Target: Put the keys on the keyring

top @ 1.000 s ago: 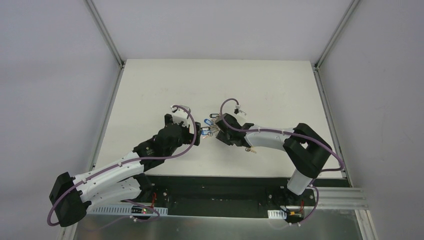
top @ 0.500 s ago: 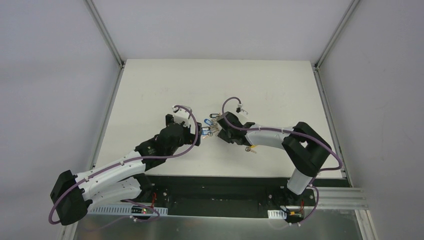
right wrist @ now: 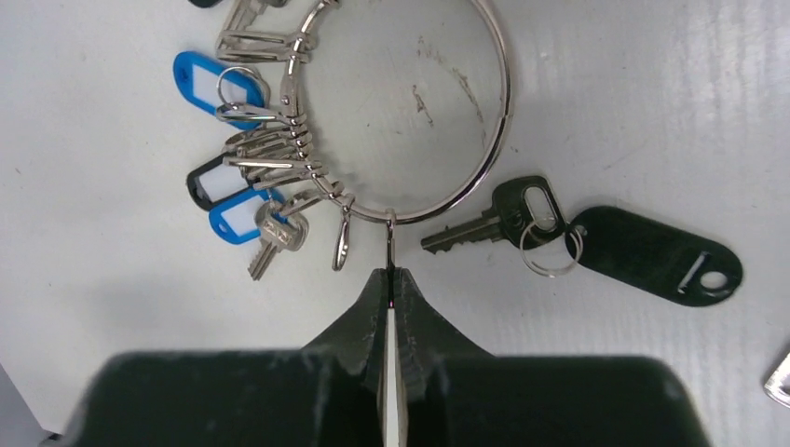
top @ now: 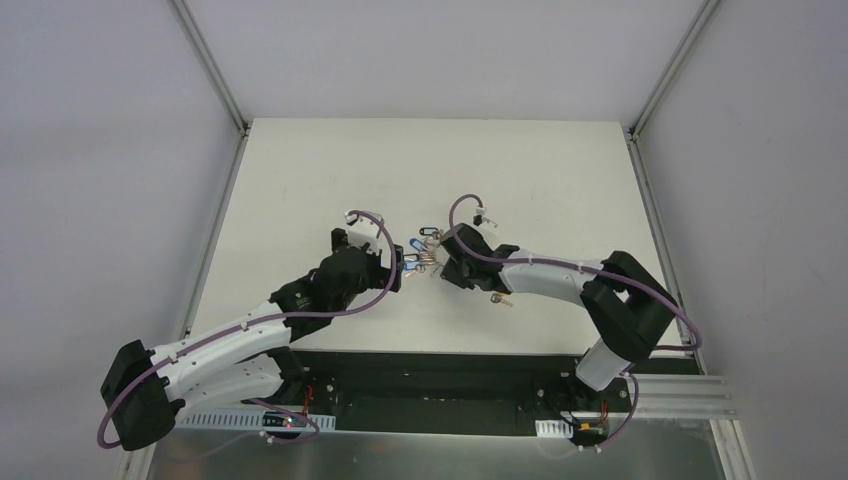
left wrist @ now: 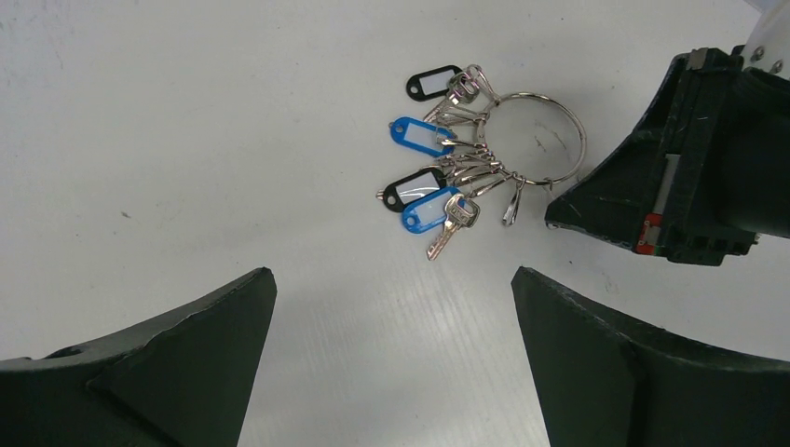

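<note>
The keyring (right wrist: 503, 112), a large silver wire ring, lies flat on the white table with a bunch of silver keys and blue and black tags (right wrist: 233, 191) on its left side. My right gripper (right wrist: 389, 273) is shut on a thin silver clip hanging from the ring's near edge. A key with a black head cover (right wrist: 508, 216) lies loose just right of the ring, joined to a small ring and a black tag (right wrist: 652, 256). My left gripper (left wrist: 391, 279) is open and empty, just short of the bunch (left wrist: 438, 177). A yellow-headed key (top: 500, 298) lies under the right forearm.
A silver metal piece (right wrist: 779, 380) shows at the lower right edge of the right wrist view. The two grippers face each other closely at the table's middle (top: 425, 255). Metal frame rails (top: 215, 215) border the white table on both sides.
The right arm's elbow has swung slightly right and the right gripper has edged slightly right, away from the bunch. The left arm has hardly moved.
</note>
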`<control>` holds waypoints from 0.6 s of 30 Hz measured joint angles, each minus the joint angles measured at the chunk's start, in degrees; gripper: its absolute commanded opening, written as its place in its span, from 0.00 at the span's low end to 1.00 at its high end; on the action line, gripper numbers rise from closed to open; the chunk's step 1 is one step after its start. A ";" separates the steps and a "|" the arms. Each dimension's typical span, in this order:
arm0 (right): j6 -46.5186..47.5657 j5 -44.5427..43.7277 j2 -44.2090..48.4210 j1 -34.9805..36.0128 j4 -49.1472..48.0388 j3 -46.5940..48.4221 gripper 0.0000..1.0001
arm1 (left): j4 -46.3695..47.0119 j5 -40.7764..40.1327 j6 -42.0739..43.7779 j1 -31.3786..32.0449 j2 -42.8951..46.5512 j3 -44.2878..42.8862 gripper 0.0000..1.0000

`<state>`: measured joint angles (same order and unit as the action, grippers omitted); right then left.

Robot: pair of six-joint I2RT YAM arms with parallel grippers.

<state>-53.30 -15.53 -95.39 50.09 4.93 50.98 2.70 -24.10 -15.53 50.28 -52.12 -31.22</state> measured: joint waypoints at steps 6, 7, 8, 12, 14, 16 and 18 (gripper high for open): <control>8.20 1.99 5.88 0.00 8.72 3.67 0.00 | 0.00 1.57 0.11 0.00 1.92 0.00 1.00; 9.94 2.40 6.78 0.00 10.62 5.01 0.00 | 0.00 2.10 0.15 0.00 2.49 0.00 1.00; 11.65 2.73 7.58 -0.02 12.39 6.38 0.00 | 0.04 2.82 0.22 -0.02 3.32 0.11 1.00; 18.51 4.35 9.49 -0.02 20.13 12.57 0.00 | 1.16 6.10 1.27 0.00 7.04 1.25 1.00; 21.88 5.77 9.64 -0.02 24.83 16.24 0.00 | 2.34 8.90 2.01 0.00 8.76 2.25 1.00; 25.14 7.37 9.64 -0.02 29.44 20.00 0.00 | 3.56 12.13 2.86 0.00 10.40 3.45 1.00; 28.26 9.31 9.62 -0.02 34.42 24.02 0.00 | 4.92 15.02 3.61 0.00 11.91 4.74 1.00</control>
<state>-25.04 -6.22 -85.78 50.06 39.35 75.00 7.62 -9.08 -11.92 50.28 -40.21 -26.48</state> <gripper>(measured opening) 0.009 0.995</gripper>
